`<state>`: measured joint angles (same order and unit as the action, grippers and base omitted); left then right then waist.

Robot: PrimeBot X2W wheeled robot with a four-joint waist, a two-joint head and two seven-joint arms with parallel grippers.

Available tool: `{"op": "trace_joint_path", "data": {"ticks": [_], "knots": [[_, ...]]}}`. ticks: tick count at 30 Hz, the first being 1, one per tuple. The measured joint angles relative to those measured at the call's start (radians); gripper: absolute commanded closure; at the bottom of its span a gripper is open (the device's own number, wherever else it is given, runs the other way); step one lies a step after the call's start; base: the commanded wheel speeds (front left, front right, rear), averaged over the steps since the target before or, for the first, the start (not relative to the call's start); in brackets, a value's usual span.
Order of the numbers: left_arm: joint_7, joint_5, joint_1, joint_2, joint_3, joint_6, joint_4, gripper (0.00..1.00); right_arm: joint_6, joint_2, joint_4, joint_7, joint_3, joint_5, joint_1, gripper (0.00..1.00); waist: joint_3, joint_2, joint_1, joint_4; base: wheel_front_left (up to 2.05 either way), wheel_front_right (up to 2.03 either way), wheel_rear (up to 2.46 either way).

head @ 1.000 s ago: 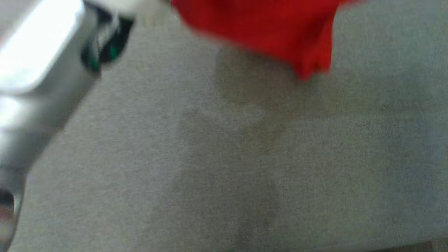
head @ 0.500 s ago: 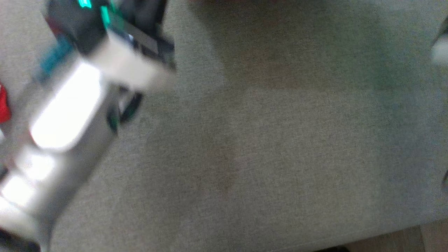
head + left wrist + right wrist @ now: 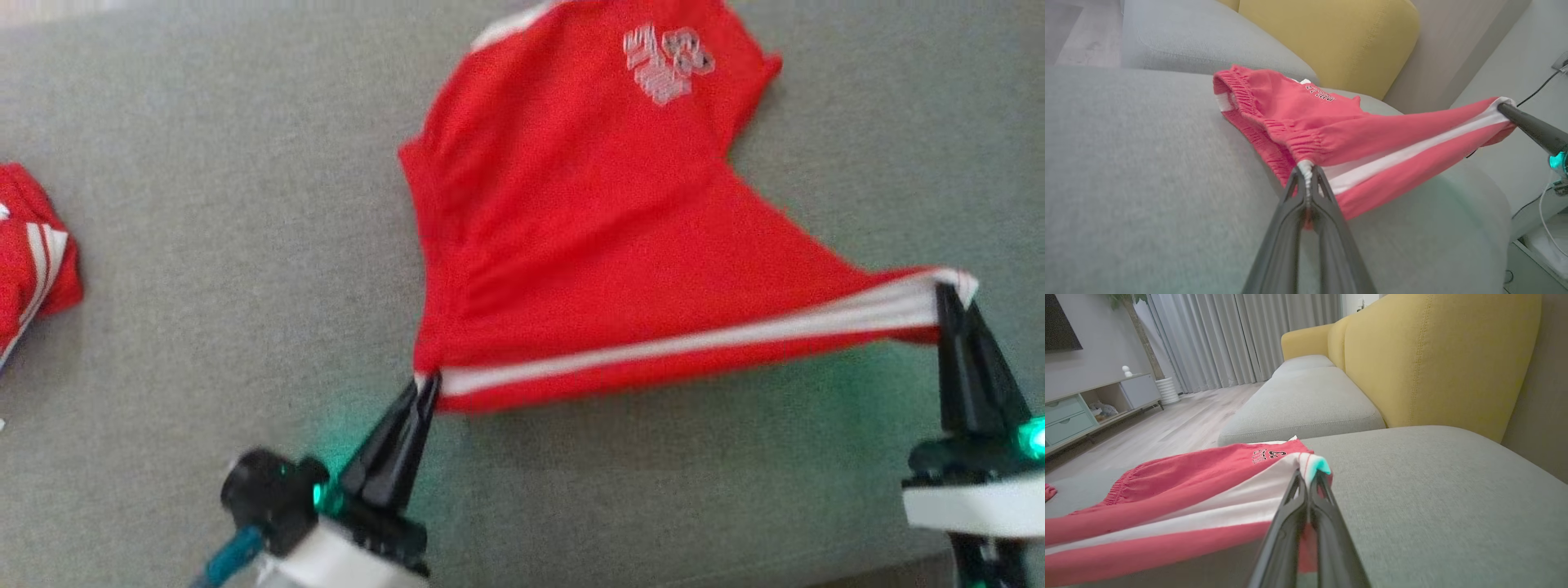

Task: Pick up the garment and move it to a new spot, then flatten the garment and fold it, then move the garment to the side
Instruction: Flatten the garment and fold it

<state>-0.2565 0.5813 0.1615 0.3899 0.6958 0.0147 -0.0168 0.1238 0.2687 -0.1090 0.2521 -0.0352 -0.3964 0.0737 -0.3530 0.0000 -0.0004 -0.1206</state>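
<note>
The garment (image 3: 596, 229) is a pair of red shorts with white side stripes and a white logo, half raised over the grey sofa cushion (image 3: 204, 204). My left gripper (image 3: 426, 385) is shut on its waistband corner (image 3: 1306, 167) at the near left. My right gripper (image 3: 947, 294) is shut on the striped hem corner (image 3: 1312, 465) at the near right. The striped edge is stretched taut between them; the far part of the shorts rests on the cushion.
Another red garment with white stripes (image 3: 33, 253) lies at the cushion's left edge. A yellow backrest (image 3: 1433, 355) rises behind the seat. The cushion's front edge (image 3: 882, 567) runs close under my right gripper. A cabinet (image 3: 1090, 404) stands across the wooden floor.
The head camera has swung, so the whole picture shifted. Both grippers now show holding the shorts stretched between them; earlier frames were blurred, with only my left forearm and part of the red cloth.
</note>
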Motion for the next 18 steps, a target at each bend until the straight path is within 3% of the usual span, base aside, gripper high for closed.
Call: {"op": "trace_joint_path", "data": {"ticks": [3,7,10,18], "knots": [[0.0,0.0,-0.068,0.011,-0.005,0.012,0.046,1.0,0.0,0.002,-0.052,-0.038,0.014,0.0,0.052,1.0,0.021,0.0,-0.0001,0.001,0.0,0.0,0.0],[0.005,0.0,-0.025,0.005,-0.022,0.012,0.077,1.0,0.0,0.024,-0.075,-0.1,0.021,0.001,0.006,1.0,0.014,0.0,0.0001,0.019,0.0,0.0,0.0],[0.029,0.008,0.082,-0.032,-0.028,0.002,0.057,1.0,0.0,0.04,-0.045,-0.148,0.018,-0.003,-0.11,1.0,-0.011,0.0,0.0004,0.034,0.0,0.0,0.0],[0.102,0.043,0.418,-0.165,-0.052,-0.041,-0.119,1.0,0.0,0.155,0.175,-0.234,-0.057,-0.028,-0.52,1.0,-0.114,0.0,0.0007,0.084,0.0,0.0,0.0]]}}
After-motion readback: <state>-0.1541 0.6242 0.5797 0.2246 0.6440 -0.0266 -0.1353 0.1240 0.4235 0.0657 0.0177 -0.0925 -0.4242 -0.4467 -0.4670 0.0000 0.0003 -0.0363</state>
